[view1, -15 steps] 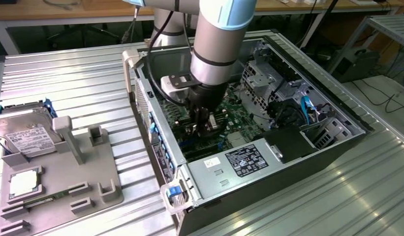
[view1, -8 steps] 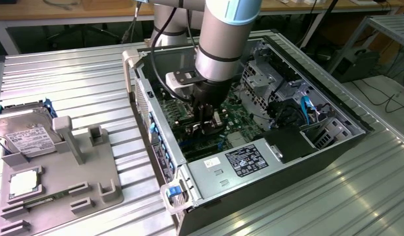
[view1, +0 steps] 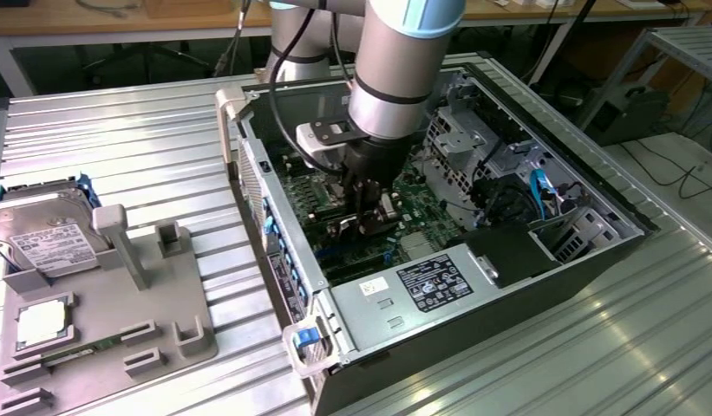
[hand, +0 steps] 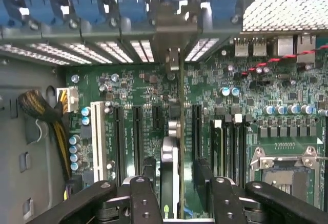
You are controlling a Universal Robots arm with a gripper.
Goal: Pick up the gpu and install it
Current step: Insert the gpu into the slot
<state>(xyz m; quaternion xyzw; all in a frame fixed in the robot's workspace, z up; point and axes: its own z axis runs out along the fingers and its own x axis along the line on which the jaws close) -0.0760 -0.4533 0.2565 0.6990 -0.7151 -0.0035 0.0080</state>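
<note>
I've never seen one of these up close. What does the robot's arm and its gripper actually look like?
The arm is a thick, round, silvery-grey tube with a pale blue band near the top. Black cables run beside it. A small grey box sits at the wrist. Below it, the gripper is black, with chunky black fingers held by round screws.
</note>
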